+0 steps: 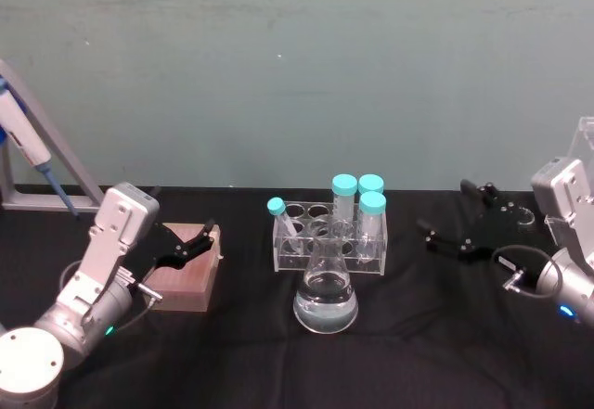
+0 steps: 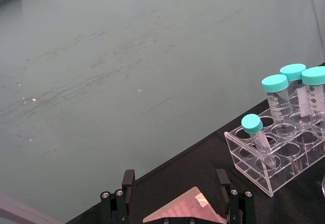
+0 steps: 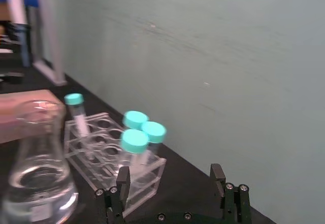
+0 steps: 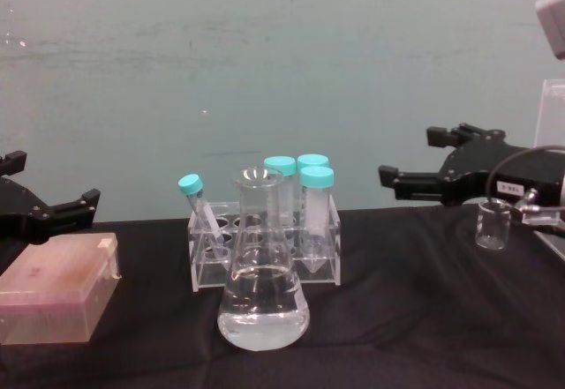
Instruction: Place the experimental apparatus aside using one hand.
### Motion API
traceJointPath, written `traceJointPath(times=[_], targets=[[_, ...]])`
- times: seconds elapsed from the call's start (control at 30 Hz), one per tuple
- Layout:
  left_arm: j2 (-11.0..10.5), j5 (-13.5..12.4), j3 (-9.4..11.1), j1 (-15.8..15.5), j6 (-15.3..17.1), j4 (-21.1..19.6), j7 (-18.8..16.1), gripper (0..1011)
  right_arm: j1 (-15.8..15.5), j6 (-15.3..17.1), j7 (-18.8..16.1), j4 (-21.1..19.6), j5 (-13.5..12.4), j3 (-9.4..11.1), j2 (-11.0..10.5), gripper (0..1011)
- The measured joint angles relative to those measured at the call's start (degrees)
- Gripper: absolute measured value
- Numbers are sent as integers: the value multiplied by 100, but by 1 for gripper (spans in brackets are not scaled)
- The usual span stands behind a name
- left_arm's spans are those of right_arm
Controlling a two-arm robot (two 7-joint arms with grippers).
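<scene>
The conical flask, holding clear liquid, stood upright near the middle of the black surface, just in front of a clear acrylic rack. Three teal-capped tubes stood upright at the rack's right end, and a smaller one leaned at its left.

The right gripper hung above the surface to the right of the rack, its fingers spread apart and pointing toward the rack, with nothing between them. The flask and rack lay well clear of those fingertips. A small glass beaker stood behind the gripper's body, outside the fingers.

The left gripper hovered over a pinkish box on the left, fingers likewise apart and empty.
</scene>
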State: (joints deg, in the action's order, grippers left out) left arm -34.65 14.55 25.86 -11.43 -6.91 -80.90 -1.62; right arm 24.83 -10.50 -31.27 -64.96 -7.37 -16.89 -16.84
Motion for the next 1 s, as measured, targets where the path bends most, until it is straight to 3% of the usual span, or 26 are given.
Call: traceJointPath(times=[0.23,0.57,0.77,1.0], targets=[[0,0,0,0,0,0,0,1000,61,-126,-532,-2,-245,-204,-121,1003],[0,0,0,0,0,0,0,1000,336,-194,-1324,374,-537,-570,-199,1003],[0,0,0,0,0,0,0,1000,552,-196,-1641,685,-668,-752,-149,1003],[0,0,0,0,0,0,0,1000,725,-224,-1764,908,-739,-890,-82,1003]])
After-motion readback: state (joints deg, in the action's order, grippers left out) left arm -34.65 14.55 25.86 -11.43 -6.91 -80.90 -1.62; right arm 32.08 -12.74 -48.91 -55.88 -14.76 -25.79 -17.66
